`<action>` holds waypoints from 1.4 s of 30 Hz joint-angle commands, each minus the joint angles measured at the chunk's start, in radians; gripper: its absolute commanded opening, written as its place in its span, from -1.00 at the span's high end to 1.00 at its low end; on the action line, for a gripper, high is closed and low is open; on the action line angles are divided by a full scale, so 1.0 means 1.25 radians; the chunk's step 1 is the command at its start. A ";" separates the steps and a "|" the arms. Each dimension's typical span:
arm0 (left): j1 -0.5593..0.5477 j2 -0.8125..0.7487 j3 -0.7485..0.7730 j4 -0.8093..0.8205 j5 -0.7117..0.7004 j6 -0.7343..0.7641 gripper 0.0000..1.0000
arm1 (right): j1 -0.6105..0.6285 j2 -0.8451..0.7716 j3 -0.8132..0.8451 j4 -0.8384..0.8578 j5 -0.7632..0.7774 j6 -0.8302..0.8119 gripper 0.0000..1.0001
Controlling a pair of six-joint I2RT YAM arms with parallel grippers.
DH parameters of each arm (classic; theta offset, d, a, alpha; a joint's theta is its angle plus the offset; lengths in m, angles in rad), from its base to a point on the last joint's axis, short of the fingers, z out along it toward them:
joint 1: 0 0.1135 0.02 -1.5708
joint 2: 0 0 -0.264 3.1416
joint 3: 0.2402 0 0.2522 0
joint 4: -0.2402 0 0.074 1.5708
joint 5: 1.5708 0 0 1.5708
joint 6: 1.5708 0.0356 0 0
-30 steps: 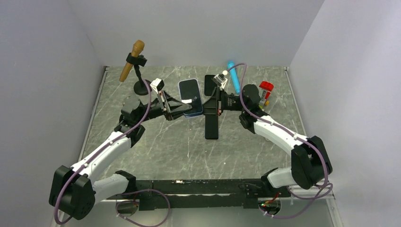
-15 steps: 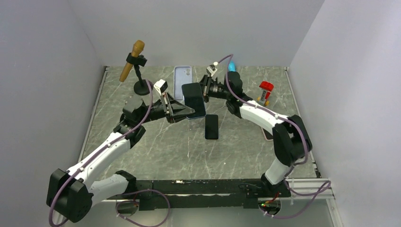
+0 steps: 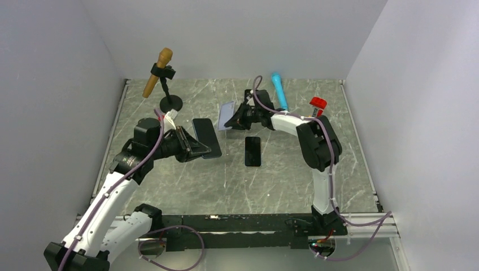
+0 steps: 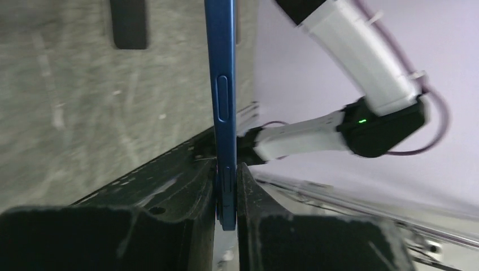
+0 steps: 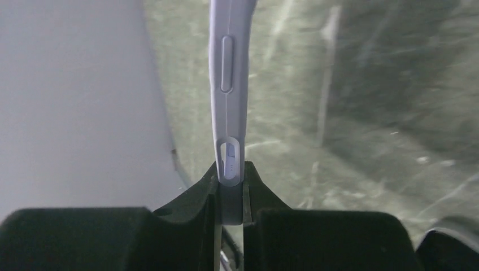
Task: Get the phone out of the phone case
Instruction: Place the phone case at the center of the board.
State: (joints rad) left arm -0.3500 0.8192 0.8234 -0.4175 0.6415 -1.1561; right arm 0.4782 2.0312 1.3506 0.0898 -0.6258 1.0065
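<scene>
My left gripper (image 3: 195, 148) is shut on the blue phone (image 3: 205, 137), held above the table left of centre; in the left wrist view the phone (image 4: 221, 84) stands edge-on between my fingers (image 4: 227, 195). My right gripper (image 3: 239, 117) is shut on the empty lavender phone case (image 3: 226, 115), held near the back middle; in the right wrist view the case (image 5: 230, 68) is edge-on in my fingers (image 5: 230, 189). Phone and case are apart.
A second black phone (image 3: 253, 151) lies flat at the table's middle. A brown microphone on a black stand (image 3: 161, 76) stands at the back left. A blue microphone (image 3: 279, 90) and a red-capped bottle (image 3: 317, 106) lie at the back right.
The phone and case have come apart. My left gripper has pulled the blue phone down and to the left; my right gripper has carried the lavender case back and lowered it.
</scene>
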 commanded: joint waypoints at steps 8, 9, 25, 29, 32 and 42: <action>0.000 -0.001 0.021 -0.266 -0.053 0.320 1.00 | -0.046 0.209 0.326 -0.276 0.102 -0.179 0.98; 0.000 -0.001 0.014 -0.259 -0.050 0.319 1.00 | -0.051 0.228 0.355 -0.294 0.099 -0.195 0.95; -0.028 0.030 0.023 -0.297 -0.063 0.389 1.00 | -0.083 0.455 0.744 -0.534 0.137 -0.317 0.23; -0.042 0.036 -0.011 -0.237 -0.036 0.350 1.00 | -0.083 0.417 0.739 -0.590 0.204 -0.372 -0.09; -0.067 0.059 -0.015 -0.209 -0.031 0.329 1.00 | -0.084 0.386 0.744 -0.626 0.233 -0.409 -0.29; -0.103 0.198 0.015 -0.119 -0.008 0.336 1.00 | -0.078 0.152 0.625 -0.685 0.228 -0.439 -0.44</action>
State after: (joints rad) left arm -0.4717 1.0138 0.7990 -0.7116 0.5705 -0.7269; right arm 0.3809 2.4424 2.1902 -0.7219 -0.3511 0.4877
